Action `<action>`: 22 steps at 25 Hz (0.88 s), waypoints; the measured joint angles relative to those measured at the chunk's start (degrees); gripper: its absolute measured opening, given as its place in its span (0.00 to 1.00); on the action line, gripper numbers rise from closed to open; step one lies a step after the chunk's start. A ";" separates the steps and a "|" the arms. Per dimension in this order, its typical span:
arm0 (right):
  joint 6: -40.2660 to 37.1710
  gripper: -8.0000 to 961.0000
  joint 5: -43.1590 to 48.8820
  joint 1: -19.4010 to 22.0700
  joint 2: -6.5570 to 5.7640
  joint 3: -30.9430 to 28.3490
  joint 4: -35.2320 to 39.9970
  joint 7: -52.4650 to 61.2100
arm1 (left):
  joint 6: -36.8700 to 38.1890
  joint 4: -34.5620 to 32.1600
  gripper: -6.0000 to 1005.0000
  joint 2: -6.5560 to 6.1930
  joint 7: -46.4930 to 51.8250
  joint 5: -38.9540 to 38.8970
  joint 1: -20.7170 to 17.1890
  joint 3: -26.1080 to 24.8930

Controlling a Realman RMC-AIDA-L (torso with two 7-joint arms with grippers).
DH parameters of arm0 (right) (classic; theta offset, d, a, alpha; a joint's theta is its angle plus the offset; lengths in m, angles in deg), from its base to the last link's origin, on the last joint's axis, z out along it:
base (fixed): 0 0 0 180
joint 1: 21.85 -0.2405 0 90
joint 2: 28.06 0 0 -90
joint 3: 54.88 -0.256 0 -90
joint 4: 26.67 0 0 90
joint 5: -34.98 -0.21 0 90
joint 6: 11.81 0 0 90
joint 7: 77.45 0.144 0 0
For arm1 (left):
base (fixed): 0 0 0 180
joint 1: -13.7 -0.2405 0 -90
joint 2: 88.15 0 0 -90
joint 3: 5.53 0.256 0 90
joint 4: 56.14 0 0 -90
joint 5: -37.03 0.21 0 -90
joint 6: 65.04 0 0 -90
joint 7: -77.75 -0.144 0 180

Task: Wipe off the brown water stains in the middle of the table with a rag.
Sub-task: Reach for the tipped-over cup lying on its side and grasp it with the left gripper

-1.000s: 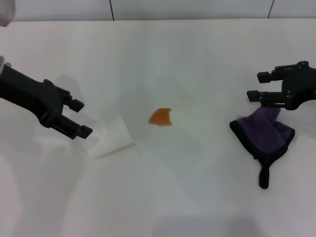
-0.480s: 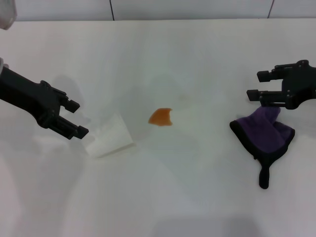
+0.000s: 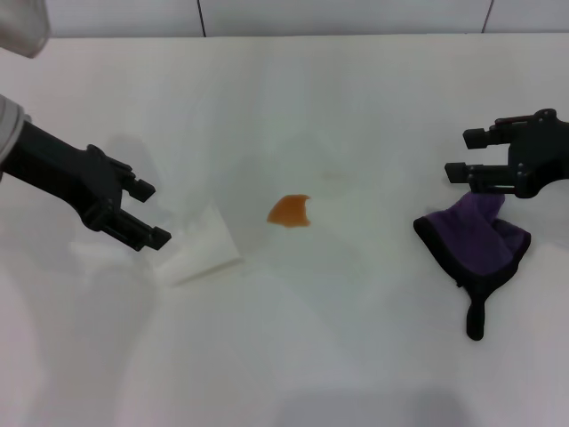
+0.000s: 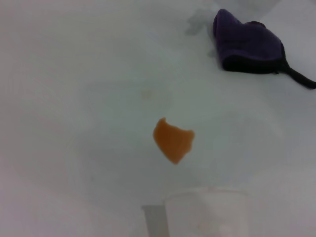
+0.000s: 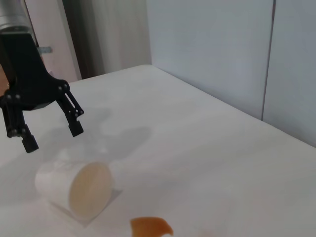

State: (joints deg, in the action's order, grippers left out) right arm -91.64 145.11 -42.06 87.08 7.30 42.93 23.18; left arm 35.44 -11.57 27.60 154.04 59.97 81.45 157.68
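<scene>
On the white tabletop (image 3: 356,107) the small orange-brown stain (image 3: 290,211) sits near the middle. The purple rag (image 3: 476,236) lies bunched at the robot's right, directly under the right claw (image 3: 455,153), whose fingers are spread and hold nothing; it seems just clear of the cloth. The left claw (image 3: 153,213) hangs wide open and empty just beside a tipped-over white cup (image 3: 200,246).
</scene>
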 joint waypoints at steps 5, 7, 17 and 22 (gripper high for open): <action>0.03 0.59 0.01 0.00 0.00 -0.13 -0.09 0.00 | -0.93 -0.83 0.85 0.34 0.13 0.00 0.01 0.00; 0.07 0.59 0.05 0.00 0.00 -0.13 -0.05 0.00 | -1.39 -0.87 0.85 0.39 0.16 0.00 -0.04 0.00; 0.18 0.59 0.18 0.00 0.00 -0.17 -0.07 0.00 | -3.70 -2.72 0.85 1.07 0.20 0.09 0.05 0.00; 0.04 0.59 0.08 0.00 0.00 -0.25 -0.06 0.00 | -4.61 -3.09 0.85 1.07 0.23 -0.02 0.12 -0.01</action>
State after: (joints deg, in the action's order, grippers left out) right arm -91.61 145.19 -42.06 87.08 7.05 42.87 23.18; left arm 30.84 -14.66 28.67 154.27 59.95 81.57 157.67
